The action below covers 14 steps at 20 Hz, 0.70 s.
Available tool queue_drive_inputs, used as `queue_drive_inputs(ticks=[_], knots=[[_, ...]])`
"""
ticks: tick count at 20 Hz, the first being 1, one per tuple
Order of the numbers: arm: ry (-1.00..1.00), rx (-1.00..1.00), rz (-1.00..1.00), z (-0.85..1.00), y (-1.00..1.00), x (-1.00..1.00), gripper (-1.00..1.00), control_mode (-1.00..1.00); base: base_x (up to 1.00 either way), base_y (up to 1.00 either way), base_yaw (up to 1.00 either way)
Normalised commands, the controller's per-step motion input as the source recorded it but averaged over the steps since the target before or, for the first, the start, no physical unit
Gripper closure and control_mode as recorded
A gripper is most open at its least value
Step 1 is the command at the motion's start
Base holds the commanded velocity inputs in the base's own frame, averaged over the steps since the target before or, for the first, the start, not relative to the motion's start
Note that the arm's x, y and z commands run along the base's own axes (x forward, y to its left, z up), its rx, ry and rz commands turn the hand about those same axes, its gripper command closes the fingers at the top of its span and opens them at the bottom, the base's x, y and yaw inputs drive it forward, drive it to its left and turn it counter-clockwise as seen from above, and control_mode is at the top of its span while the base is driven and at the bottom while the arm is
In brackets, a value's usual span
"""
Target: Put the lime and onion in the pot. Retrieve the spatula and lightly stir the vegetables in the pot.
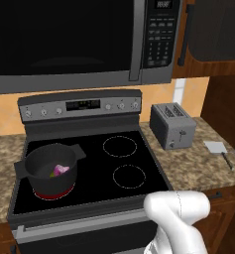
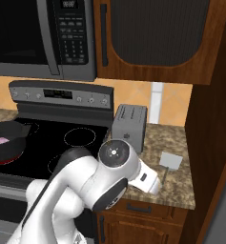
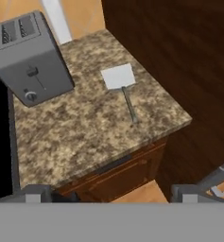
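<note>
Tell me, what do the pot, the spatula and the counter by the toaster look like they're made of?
Pot: apparently dark matte metal, dull grey without shine.
Spatula: pale grey flat blade, maybe metal or plastic; thin dark handle, unclear.
Counter: looks like speckled brown granite, mottled pattern, slightly polished.

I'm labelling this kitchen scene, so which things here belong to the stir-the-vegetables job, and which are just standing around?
Job:
pot on the stove's front left burner
onion inside it
lime beside the onion
spatula flat on the counter, untouched

Standing around:
toaster
microwave
</note>
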Motion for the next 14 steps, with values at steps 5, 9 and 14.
queue_drive_inputs(ticks=[5,9,14], knots=[[0.00,-0.07,0.00,-0.49,-0.35,0.34,-1.00,-1.00,0.00,0.00,0.00],[0.00,-0.01,0.00,-0.50,-0.27,0.45,-1.00,-1.00,0.00,0.00,0.00],[0.00,0.00,0.00,-0.44,-0.20,0.48,-1.00,-1.00,0.00,0.00,0.00]])
